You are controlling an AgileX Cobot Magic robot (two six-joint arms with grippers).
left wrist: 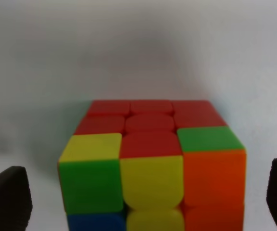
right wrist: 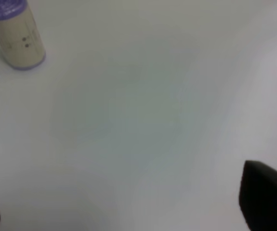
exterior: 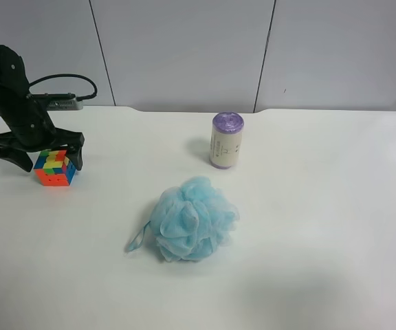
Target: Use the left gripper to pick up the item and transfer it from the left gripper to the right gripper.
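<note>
Near the left edge of the white counter (exterior: 322, 206), toward its far-left corner, the left gripper (exterior: 50, 162) hangs low on its slim black arm, jaws spread wide. The item (exterior: 54, 168), a small puzzle cube, sits on the counter between the two fingers. In the left wrist view there is a gap on each side of it, so neither finger touches it. Its top is a mix of yellow, blue, green and orange squares.

About the middle of the counter, a little toward the near edge, lies a fluffy light-blue bath pouf (exterior: 192, 218) with a thin loop trailing toward the left edge. Beyond it, nearer the far edge, a purple-topped roll (exterior: 226, 140) stands upright, apart from the pouf.

The right gripper (right wrist: 128, 199) shows only in its own wrist view. Its jaws are wide apart and empty over bare counter, with the roll well off from them.
</note>
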